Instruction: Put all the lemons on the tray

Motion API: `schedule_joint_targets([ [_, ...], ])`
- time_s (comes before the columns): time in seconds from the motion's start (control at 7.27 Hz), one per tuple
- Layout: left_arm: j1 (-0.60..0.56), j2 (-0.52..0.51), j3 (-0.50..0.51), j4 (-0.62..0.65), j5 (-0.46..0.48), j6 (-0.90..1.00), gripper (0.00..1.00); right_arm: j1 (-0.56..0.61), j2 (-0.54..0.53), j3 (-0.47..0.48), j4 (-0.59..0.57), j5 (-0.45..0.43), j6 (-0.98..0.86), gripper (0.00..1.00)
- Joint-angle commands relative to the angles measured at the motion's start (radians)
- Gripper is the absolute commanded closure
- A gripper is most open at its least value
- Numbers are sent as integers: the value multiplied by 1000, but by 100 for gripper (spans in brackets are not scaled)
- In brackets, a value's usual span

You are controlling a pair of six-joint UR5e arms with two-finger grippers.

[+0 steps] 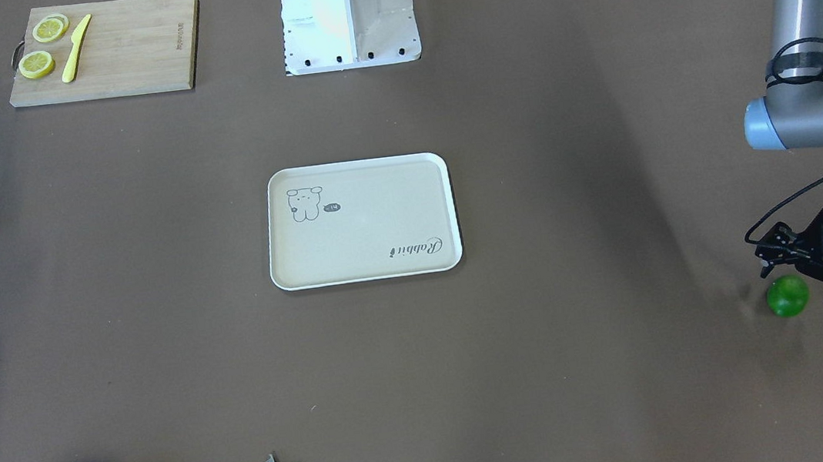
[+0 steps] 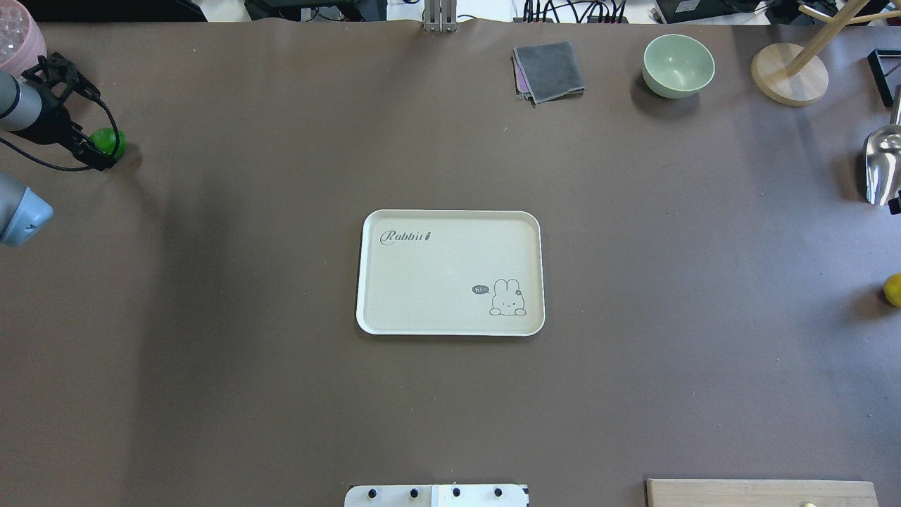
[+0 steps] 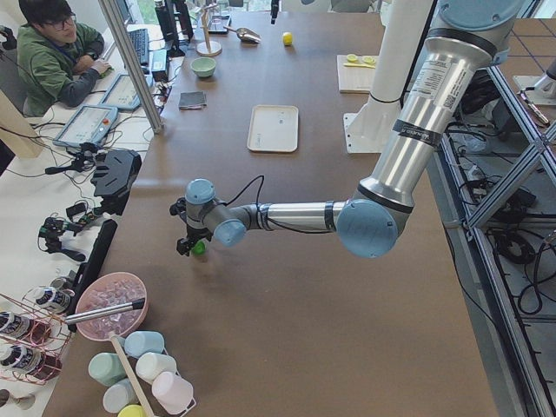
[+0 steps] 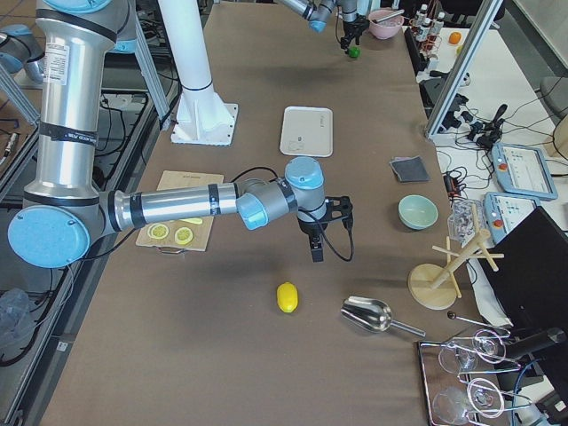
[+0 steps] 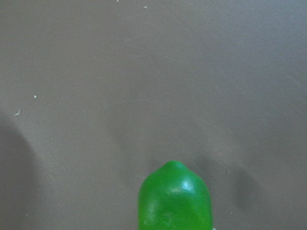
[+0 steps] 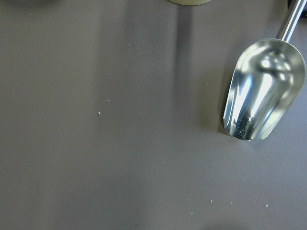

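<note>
Hidden or cut off: the left wrist view showed only the pointed end of the green lemon (image 5: 175,199) at bottom centre, its lower part cut by the frame edge. The jaws did not appear there. The yellow lemon (image 2: 894,289) was half cut by the right edge of the overhead frame. The right side view showed it whole, lying on the counter (image 2: 281,387) in the lower middle of that frame, near a metal scoop (image 6: 264,96). The scoop's handle ran out of the upper right corner of the right wrist view. The right gripper (image 4: 317,256) showed clearly only in the right side view, so whether its jaws were wide or narrow could not be told.

Arm pose: the left arm (image 1: 804,0) came down the right edge of the front view, its wrist bent toward the lower right of the frame. The left gripper (image 1: 799,286) pointed down at the green lemon with jaws spread, one on either side of the fruit. Contact could not be confirmed. The lemon sat on the counter. The right arm (image 4: 177,206) reached level across the middle of the right side view, its gripper pointing straight down.

The tray (image 1: 380,223) lay at centre frame, well apart from both lemons.
</note>
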Motion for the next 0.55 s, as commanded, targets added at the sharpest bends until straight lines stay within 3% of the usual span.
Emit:
schedule_joint_targets([
  [0.0, 7, -11, 3, -2, 2, -21, 22, 0, 0, 0, 0, 0, -1, 0],
  [0.28, 7, -17, 1, -2, 0, -35, 80, 0, 0, 1, 0, 0, -1, 0],
  [0.41, 7, -18, 0, -2, 0, -40, 100, 0, 0, 0, 0, 0, -1, 0],
])
